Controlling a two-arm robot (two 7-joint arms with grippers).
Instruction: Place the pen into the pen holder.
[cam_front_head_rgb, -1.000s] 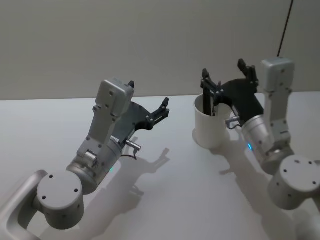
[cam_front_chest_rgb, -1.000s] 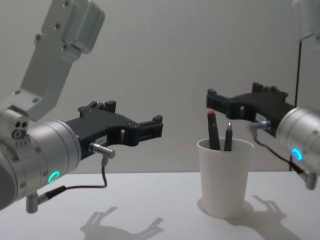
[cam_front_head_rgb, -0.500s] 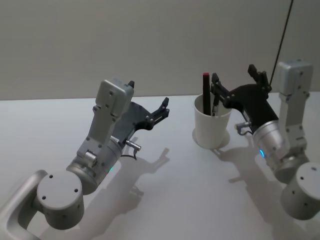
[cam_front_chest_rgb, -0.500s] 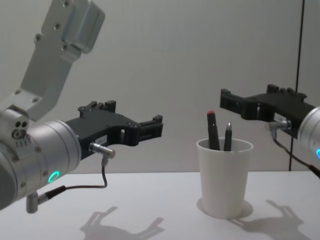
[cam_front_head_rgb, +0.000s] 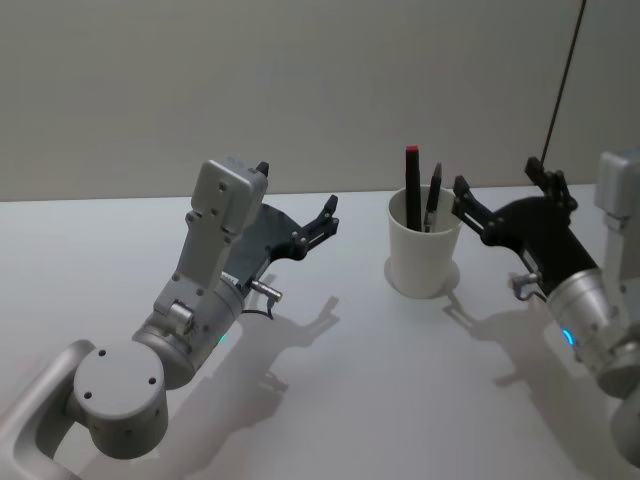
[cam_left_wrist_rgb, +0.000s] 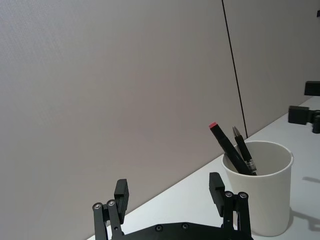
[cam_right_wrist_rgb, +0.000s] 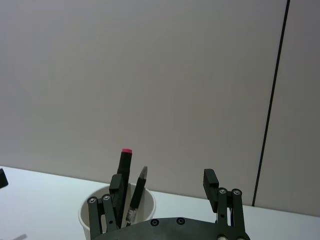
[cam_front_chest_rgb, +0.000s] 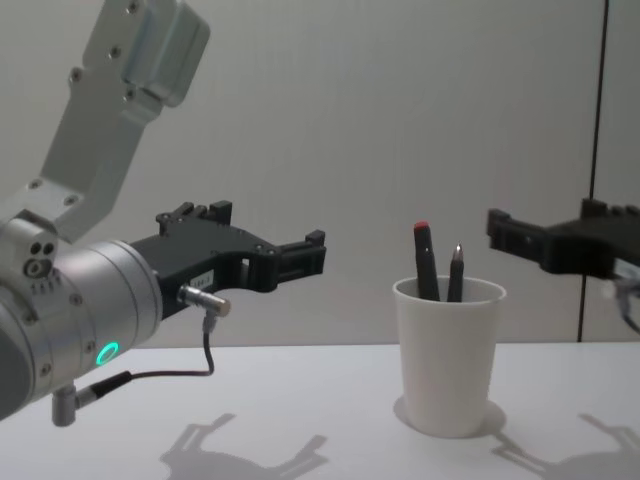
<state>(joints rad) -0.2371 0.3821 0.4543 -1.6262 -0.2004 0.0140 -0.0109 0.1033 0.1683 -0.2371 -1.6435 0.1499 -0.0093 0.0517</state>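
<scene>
Above the table (cam_front_head_rgb: 330, 400) we see our right gripper (cam_front_head_rgb: 503, 190) hanging wide open and empty just beside the white pen holder (cam_front_head_rgb: 423, 255), which holds two upright pens (cam_front_head_rgb: 412, 185), left gripper (cam_front_head_rgb: 297, 205) open, idle.

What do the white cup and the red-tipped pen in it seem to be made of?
White cup: probably paper, matte, with a thin rolled rim and tapered wall; thin plastic is possible. Red-tipped pen: likely plastic, with a smooth dark barrel and a coloured end.
</scene>
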